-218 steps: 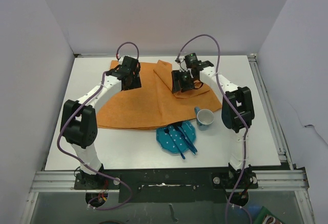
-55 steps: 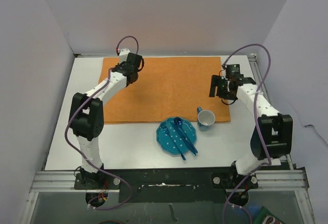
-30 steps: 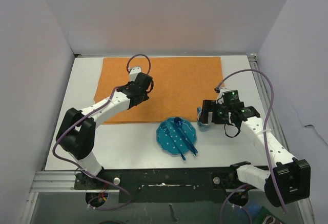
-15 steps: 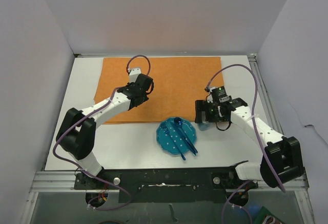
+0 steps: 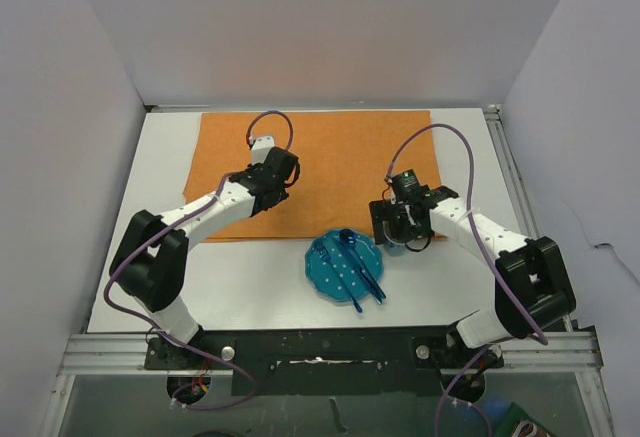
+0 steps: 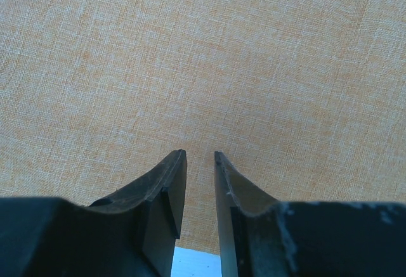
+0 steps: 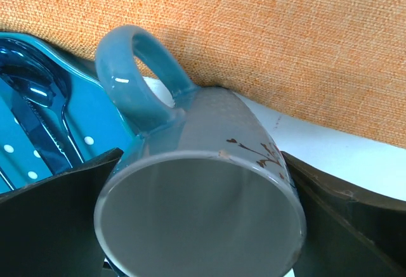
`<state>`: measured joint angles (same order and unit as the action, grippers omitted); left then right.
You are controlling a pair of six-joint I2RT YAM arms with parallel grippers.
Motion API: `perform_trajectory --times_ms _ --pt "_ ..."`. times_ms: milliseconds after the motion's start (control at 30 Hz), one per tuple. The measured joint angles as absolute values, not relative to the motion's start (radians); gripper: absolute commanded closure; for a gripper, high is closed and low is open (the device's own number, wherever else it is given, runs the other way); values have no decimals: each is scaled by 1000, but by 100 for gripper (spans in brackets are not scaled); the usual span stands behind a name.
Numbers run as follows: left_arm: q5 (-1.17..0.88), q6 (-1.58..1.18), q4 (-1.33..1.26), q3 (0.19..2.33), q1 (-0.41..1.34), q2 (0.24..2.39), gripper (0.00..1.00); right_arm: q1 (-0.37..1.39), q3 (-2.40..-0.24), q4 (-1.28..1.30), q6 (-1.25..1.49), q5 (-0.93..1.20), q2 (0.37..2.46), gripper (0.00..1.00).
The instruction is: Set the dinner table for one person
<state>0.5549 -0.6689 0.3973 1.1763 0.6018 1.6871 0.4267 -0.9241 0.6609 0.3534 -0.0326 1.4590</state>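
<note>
Orange cloth (image 5: pixel 330 157), teal dotted plate (image 5: pixel 322 282), blue-grey mug (image 7: pixel 216 137).
The plate, bearing blue cutlery (image 5: pixel 362 269), sits at the cloth's near edge; the mug stands just beside it.

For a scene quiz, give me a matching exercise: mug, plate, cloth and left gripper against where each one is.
1 mug
2 plate
3 cloth
4 left gripper

A spread flat on the table
B over the cloth, holding nothing
C between the open fingers of the right gripper
D carrying blue cutlery

Pairs: 1-C, 2-D, 3-A, 4-B
</note>
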Motion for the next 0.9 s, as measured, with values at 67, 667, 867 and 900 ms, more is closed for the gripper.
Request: perform_trajectory --times_ms 67,667,867,900 --pt "557 -669 397 1176 602 1687 75 434 -924 660 358 -37 1464 6" --pt "545 -669 391 1175 602 1711 76 453 -957 755 410 -172 1463 100" --pt "533 -669 389 1175 602 1729 76 453 -1038 820 412 -219 1460 100" --pt "532 -669 389 1175 602 1731 76 453 -1052 825 412 -222 1460 100"
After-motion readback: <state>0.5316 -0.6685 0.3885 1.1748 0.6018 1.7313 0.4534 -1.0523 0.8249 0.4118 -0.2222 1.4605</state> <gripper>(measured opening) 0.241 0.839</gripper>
